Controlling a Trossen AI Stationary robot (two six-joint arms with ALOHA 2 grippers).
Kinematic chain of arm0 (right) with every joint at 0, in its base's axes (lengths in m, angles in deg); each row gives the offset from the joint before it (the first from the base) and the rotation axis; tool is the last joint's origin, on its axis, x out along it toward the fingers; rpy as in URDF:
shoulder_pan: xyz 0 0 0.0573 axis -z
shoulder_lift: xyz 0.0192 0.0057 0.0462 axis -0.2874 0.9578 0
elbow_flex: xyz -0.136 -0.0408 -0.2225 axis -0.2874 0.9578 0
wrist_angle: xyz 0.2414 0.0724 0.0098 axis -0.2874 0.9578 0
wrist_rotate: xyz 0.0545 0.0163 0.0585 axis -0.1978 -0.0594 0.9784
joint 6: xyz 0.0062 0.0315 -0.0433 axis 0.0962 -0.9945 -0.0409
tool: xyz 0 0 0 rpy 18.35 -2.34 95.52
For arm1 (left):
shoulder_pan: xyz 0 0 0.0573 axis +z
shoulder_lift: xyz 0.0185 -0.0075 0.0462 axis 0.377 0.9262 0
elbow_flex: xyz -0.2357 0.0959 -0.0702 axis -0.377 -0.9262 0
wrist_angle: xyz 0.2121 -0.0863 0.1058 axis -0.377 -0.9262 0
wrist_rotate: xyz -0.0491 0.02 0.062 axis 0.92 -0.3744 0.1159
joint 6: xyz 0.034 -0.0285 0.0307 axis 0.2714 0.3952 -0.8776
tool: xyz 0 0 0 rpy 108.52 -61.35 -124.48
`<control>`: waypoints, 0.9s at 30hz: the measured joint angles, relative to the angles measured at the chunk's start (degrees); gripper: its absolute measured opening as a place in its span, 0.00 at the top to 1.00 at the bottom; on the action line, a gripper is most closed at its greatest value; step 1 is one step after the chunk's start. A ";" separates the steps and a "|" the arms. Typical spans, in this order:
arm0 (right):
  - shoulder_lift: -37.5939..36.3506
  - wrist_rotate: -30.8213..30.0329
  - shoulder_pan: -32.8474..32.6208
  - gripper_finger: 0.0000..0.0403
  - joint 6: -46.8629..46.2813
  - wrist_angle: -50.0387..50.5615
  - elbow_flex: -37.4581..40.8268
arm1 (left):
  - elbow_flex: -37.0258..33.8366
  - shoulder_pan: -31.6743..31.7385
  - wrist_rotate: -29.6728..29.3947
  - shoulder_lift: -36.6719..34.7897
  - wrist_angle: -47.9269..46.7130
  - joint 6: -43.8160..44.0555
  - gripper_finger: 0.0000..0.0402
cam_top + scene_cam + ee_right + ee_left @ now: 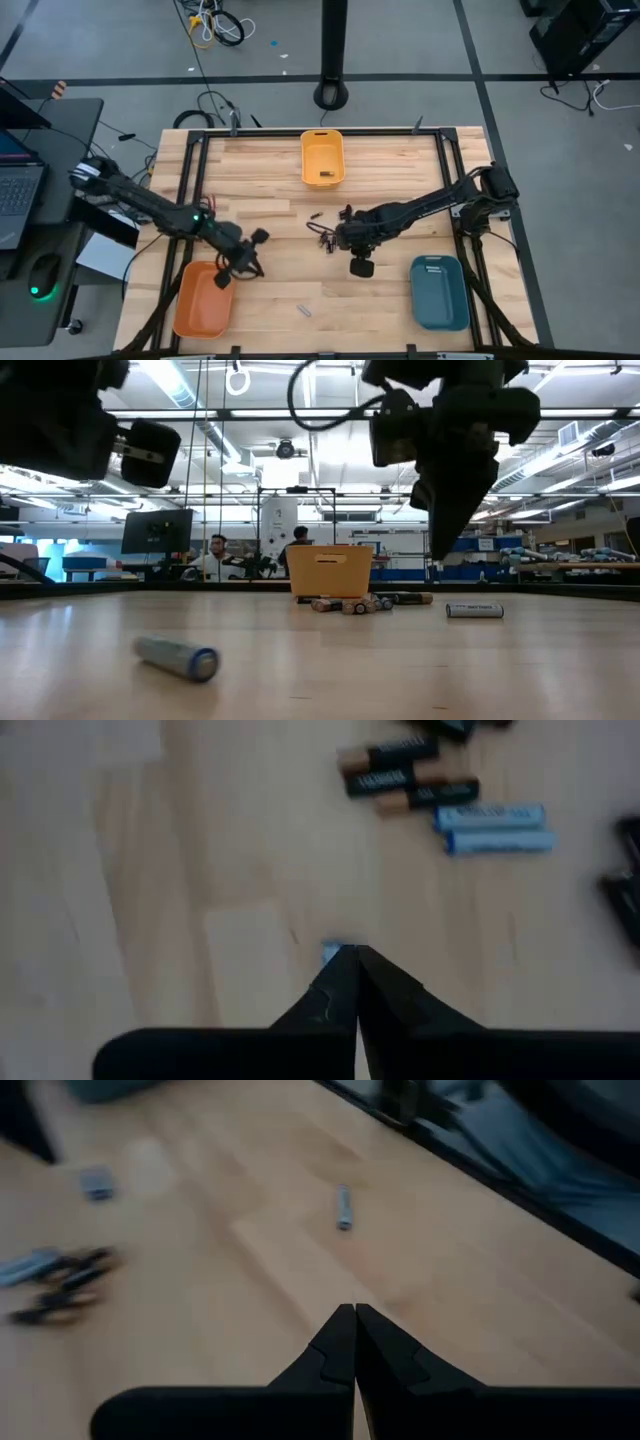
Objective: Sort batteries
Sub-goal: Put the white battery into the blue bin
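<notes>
Three bins (322,160) are counted on the wooden table (260,215), batteries (322,238) clustered mid-table (one pale stray (305,311) near the front), right gripper (348,958) clenched empty above a pale battery, left gripper (355,1318) clenched empty.

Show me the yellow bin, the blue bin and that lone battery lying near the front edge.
yellow bin (322,147): high view, on its bare inner floor.
blue bin (440,297): high view, on its inner floor.
lone battery (305,311): high view, on the middle of its body.
</notes>
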 joint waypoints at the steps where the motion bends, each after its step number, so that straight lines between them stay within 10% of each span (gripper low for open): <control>1: 0.02 -0.12 -0.25 0.95 -0.52 -0.66 0.00 | 0.72 -0.91 0.37 1.27 0.29 -0.11 0.97; 27: 0.15 -5.75 -1.67 0.97 -2.24 -2.46 0.00 | 31.22 -21.20 -6.15 51.06 16.53 10.55 0.97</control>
